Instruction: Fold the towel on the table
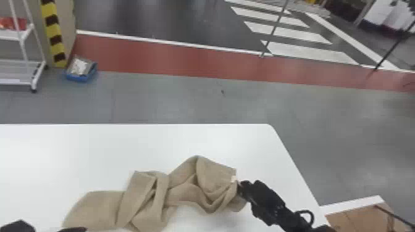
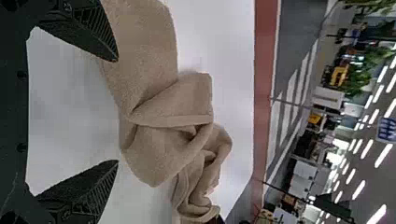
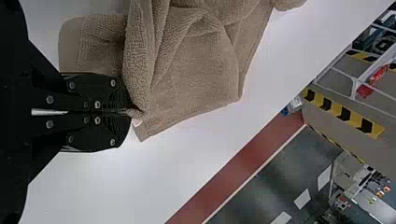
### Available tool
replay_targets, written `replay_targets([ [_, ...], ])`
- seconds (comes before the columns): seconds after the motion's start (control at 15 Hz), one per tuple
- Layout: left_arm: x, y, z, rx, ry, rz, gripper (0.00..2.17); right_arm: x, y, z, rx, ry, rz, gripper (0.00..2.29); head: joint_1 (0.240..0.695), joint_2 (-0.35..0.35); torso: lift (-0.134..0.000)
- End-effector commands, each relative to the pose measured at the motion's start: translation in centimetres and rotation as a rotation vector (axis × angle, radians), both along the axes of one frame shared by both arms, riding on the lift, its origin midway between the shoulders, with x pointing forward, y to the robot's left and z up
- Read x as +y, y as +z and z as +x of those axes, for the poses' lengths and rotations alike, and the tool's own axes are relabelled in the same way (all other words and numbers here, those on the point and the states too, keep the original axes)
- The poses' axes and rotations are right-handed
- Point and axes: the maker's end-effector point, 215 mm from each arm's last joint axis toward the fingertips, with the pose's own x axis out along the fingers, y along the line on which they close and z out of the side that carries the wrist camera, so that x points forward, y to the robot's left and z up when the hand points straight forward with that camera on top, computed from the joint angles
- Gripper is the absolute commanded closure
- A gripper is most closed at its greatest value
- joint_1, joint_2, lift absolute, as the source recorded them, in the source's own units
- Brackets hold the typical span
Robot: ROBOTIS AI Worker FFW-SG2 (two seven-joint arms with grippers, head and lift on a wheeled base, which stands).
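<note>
on the head view's clock face, the tan towel (image 1: 182, 191) lies crumpled on the white table (image 1: 77, 154), its broad, smoother end between seven and eight o'clock, a twisted, overlapping fold at seven and a rumpled loop near six. the right gripper (image 1: 240, 186) is between five and six o'clock, at the towel's edge, its arm running out toward five. its fingers (image 3: 112, 93) are pressed together with a small gathered bit of towel pinched at the tips; a little white tag (image 3: 137, 122) pokes out just beside them.

the left gripper (image 1: 46, 229) is near eight o'clock, by the towel's smoother end. its fingers (image 2: 95, 28) are spread wide with nothing between them; one tip overlaps the cloth in the left wrist view, though whether it touches i cannot tell.

a cardboard box (image 1: 358, 217) sits at four o'clock beside the table. on the floor toward ten are a blue bin (image 1: 81, 77) and a yellow-and-black striped post (image 1: 54, 34), with a white wheeled rack (image 1: 18, 63) between nine and ten.
</note>
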Motion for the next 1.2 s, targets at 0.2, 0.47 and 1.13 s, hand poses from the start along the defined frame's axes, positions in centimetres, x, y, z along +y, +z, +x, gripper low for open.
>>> replay_targets([
  [0.2,-2.2,-1.1,0.3,0.071,-0.033,-0.001,0.11,-1.9,-1.2,-1.1,0.017,-0.046,0.001,1.95,0.695,-0.35,0.0],
  [0.47,-5.5,-1.4,1.5,0.034,-0.053,0.045,0.11,-2.0,-2.6,-1.8,0.039,-0.059,0.01,1.95,0.695,-0.35,0.0],
  [1.13,-7.2,-2.9,4.2,-0.096,-0.089,0.238,1.48,-2.9,-4.0,-3.0,0.049,-0.091,0.03,1.96,0.695,-0.35,0.0],
])
